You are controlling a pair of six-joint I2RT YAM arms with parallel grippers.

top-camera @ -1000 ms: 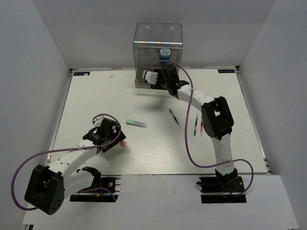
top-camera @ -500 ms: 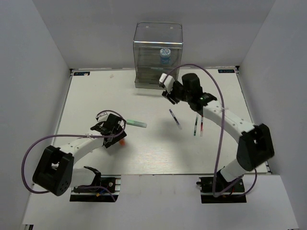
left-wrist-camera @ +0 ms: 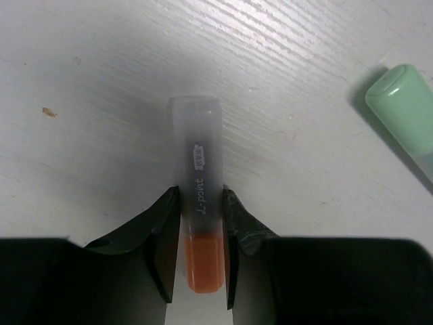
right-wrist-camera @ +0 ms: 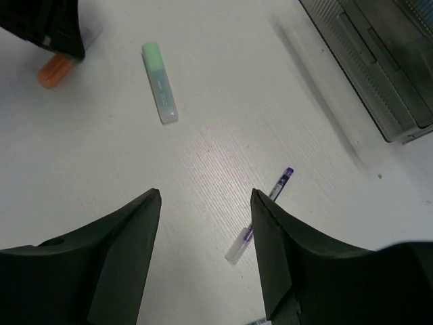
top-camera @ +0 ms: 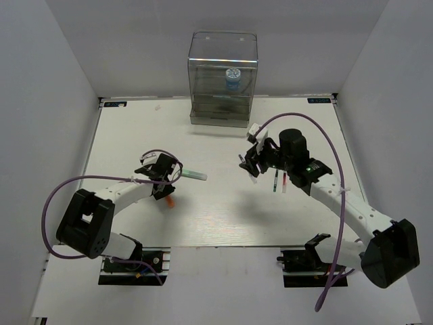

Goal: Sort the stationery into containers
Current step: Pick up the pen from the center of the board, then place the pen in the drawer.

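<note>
Left gripper (left-wrist-camera: 201,196) is clenched on the orange-capped marker (left-wrist-camera: 199,156), one finger against each side of its clear barrel, which lies flat on the white table (top-camera: 135,135) at near left. The overhead view shows only the orange end protruding from under that gripper; the left wrist view alone confirms the contact. Right gripper (right-wrist-camera: 204,200) is released, its jaws standing apart with nothing between them, above the purple pen (right-wrist-camera: 260,217) at table centre. A light-green marker (top-camera: 193,175) lies just right of the left gripper. Only overhead are the green pen (top-camera: 275,181) and red pen (top-camera: 285,181) visible, side by side. The clear organiser (top-camera: 223,47) stands at the far edge, a blue-and-white roll (top-camera: 232,78) inside.
</note>
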